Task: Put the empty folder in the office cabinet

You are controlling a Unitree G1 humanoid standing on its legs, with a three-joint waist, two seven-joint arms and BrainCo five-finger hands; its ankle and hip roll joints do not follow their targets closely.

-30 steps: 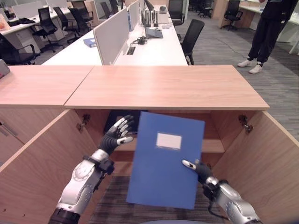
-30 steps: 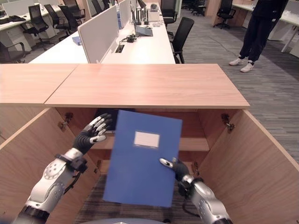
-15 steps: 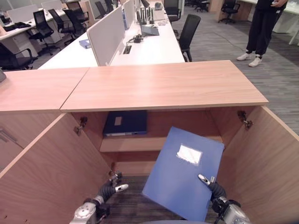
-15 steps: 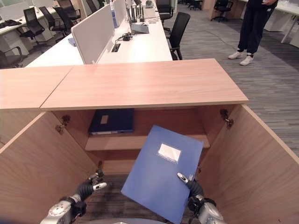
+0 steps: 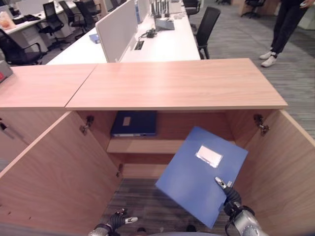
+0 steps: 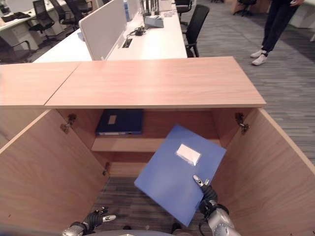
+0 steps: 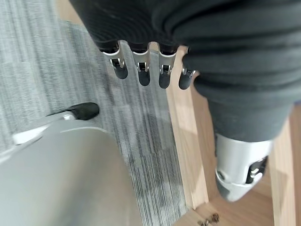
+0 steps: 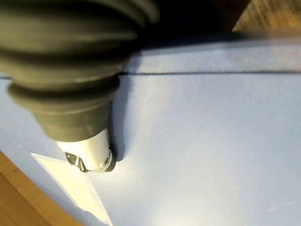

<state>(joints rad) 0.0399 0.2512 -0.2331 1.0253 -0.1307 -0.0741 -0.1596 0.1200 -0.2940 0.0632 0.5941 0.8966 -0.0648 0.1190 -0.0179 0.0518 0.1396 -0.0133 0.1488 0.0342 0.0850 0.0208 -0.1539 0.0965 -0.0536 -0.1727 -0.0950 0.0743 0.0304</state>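
Observation:
The blue folder (image 5: 197,172) with a white label hangs tilted in front of the open cabinet's lower right compartment. My right hand (image 5: 229,194) holds it by its lower right edge, thumb (image 8: 94,159) pressed on the cover (image 8: 211,141) and fingers hidden behind. My left hand (image 6: 96,218) hangs low at the left, apart from the folder. Its fingers (image 7: 141,70) are straight over the grey carpet, holding nothing. The wooden cabinet (image 5: 177,83) stands with both doors swung wide. Its inner shelf (image 5: 147,146) runs across the middle.
A dark blue folder (image 5: 134,123) lies flat on the shelf's left part. The left door (image 5: 54,172) and the right door (image 5: 290,167) flank the opening. A person (image 5: 285,24) stands on the carpet at the far right. Desks and office chairs (image 5: 204,27) stand behind.
My left hand has let go of the folder and dropped down to the left. The folder, held by my right hand alone, has tilted and moved right and lower, towards the cabinet opening.

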